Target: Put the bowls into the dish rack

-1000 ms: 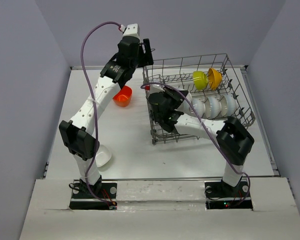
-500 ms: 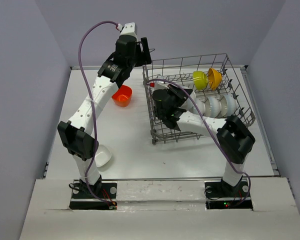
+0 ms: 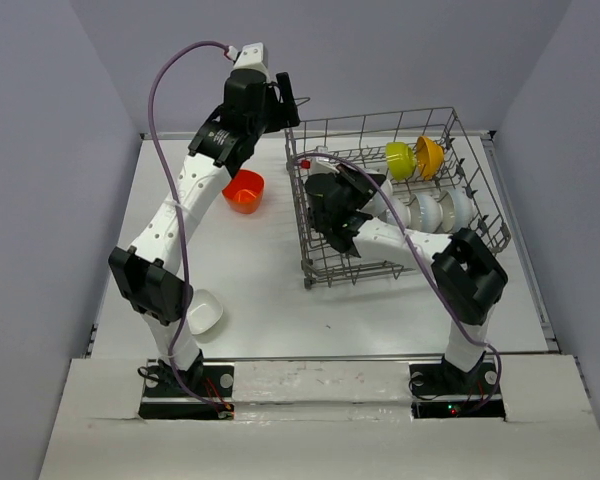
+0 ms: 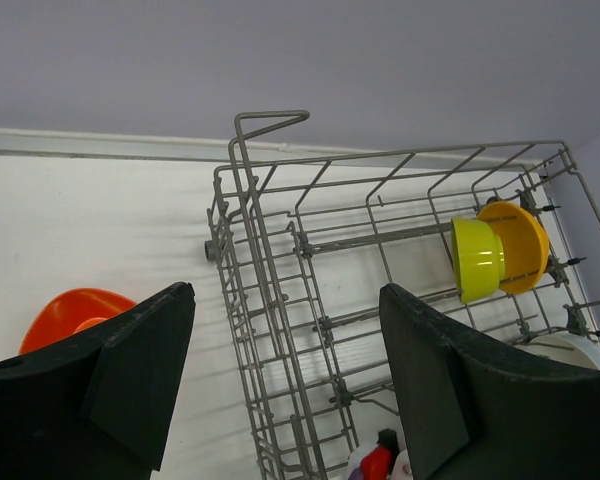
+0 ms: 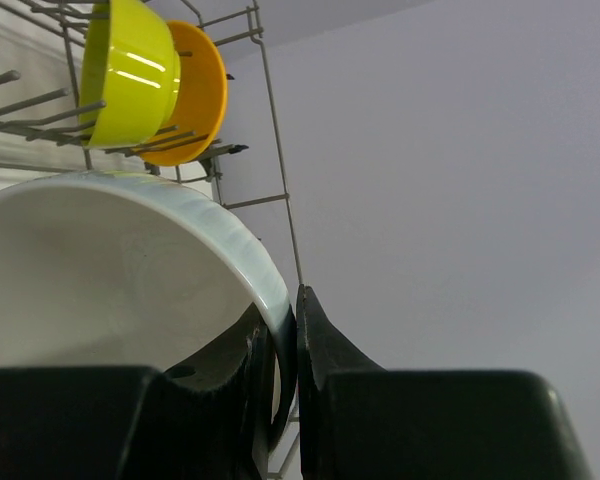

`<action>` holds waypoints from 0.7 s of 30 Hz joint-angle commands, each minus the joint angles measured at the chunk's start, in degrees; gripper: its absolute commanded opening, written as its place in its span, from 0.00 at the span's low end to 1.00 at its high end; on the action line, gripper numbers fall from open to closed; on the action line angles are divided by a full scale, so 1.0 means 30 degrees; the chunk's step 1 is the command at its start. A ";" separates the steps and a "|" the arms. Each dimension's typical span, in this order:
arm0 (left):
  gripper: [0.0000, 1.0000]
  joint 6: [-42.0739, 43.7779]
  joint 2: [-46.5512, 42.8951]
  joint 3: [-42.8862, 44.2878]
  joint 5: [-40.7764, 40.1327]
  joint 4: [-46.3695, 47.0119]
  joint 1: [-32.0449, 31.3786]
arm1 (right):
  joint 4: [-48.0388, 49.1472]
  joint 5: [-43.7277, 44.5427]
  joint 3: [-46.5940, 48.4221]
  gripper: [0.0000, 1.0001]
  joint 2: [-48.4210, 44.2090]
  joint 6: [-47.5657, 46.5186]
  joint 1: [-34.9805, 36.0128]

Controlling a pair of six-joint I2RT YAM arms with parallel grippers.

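Note:
My right gripper (image 5: 295, 330) is shut on the rim of a white bowl (image 5: 110, 270), one finger inside it and one outside. In the top view it holds this bowl (image 3: 380, 193) inside the dish rack (image 3: 475, 190), at the rack's left half. A lime green bowl (image 3: 399, 160) and an orange-yellow bowl (image 3: 430, 156) stand on edge at the rack's back. Three white bowls (image 3: 435, 211) stand in its middle row. My left gripper (image 4: 285, 375) hangs open and empty, high over the rack's back left corner (image 4: 242, 200). A red-orange bowl (image 3: 245, 190) sits on the table left of the rack.
Another white bowl (image 3: 203, 313) lies on the table near the left arm's base. The left arm's purple cable (image 3: 158, 110) loops high on the left. Grey walls close the table on three sides. The rack's tall wire sides (image 4: 280, 300) stand under the left gripper.
The left arm has swung slightly left and up with its gripper still open. The right gripper has carried the white bowl a little further back inside the rack.

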 commanded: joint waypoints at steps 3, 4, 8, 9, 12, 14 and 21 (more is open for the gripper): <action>0.84 -0.0557 -0.1370 -0.0454 0.0667 0.1056 0.0116 | 0.0438 0.0010 0.4537 0.01 -0.0062 -0.0192 -0.1991; 0.84 -0.0586 -0.1370 -0.0454 0.0696 0.1085 0.0087 | 0.0322 -0.0080 0.6023 0.01 0.0260 -0.0251 -0.2196; 0.84 -0.0528 -0.1487 -0.0600 0.0667 0.1114 0.0087 | -0.0176 -0.0519 1.0423 0.01 0.2163 -0.0749 -0.2667; 0.84 -0.0528 -0.1516 -0.0717 0.0638 0.1201 0.0087 | -0.0468 -0.0665 1.1303 0.01 0.3067 -0.0837 -0.2667; 0.84 -0.0557 -0.1575 -0.0893 0.0609 0.1261 0.0087 | -0.0909 -0.1047 1.3821 0.01 0.4186 -0.0984 -0.3163; 0.84 -0.0645 -0.1692 -0.1039 0.0725 0.1406 0.0087 | -0.1231 -0.1251 1.4765 0.01 0.5095 -0.0926 -0.3808; 0.84 -0.0646 -0.1693 -0.1042 0.0668 0.1642 0.0058 | -0.8683 -0.3297 1.9417 0.01 0.7876 0.4770 -0.5128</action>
